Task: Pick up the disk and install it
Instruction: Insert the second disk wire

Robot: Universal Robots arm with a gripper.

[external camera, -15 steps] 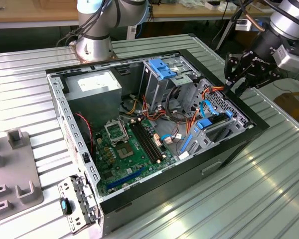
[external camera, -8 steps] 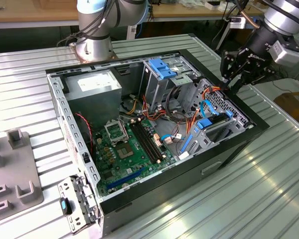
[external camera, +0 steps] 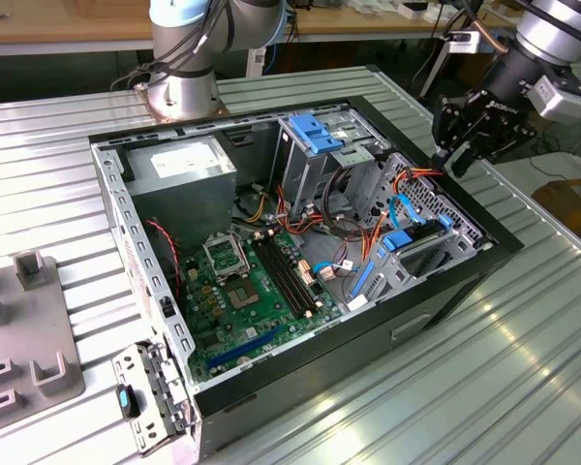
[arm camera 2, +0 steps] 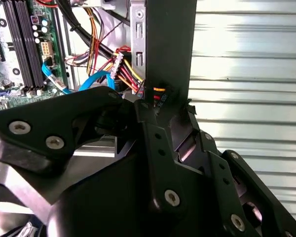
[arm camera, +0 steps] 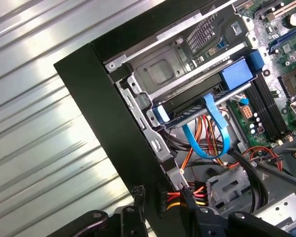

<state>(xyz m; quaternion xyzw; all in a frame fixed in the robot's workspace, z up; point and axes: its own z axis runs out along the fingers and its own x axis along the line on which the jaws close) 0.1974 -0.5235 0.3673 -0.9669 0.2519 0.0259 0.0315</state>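
Note:
The disk (external camera: 418, 244) sits on edge inside the drive bay at the open computer case's corner, on the exterior view's right. I see its dark side between blue carrier rails. In the first wrist view the disk (arm camera: 200, 96) has a blue cable looping from it. My gripper (external camera: 453, 160) hovers above the case's outer wall, just beyond that bay, open and holding nothing. In both wrist views its black fingertips (arm camera: 138, 195) stand either side of the black case wall (arm camera 2: 167, 49). The gripper (arm camera 2: 170, 111) touches nothing that I can see.
The case (external camera: 300, 378) lies open on a ribbed metal table. Inside are a motherboard (external camera: 242, 291), a grey power-supply box (external camera: 179, 170), a bare blue bracket (external camera: 315, 134) on the upper cage, and loose wires (arm camera: 195, 190). A grey fixture (external camera: 19, 329) stands at the exterior view's left.

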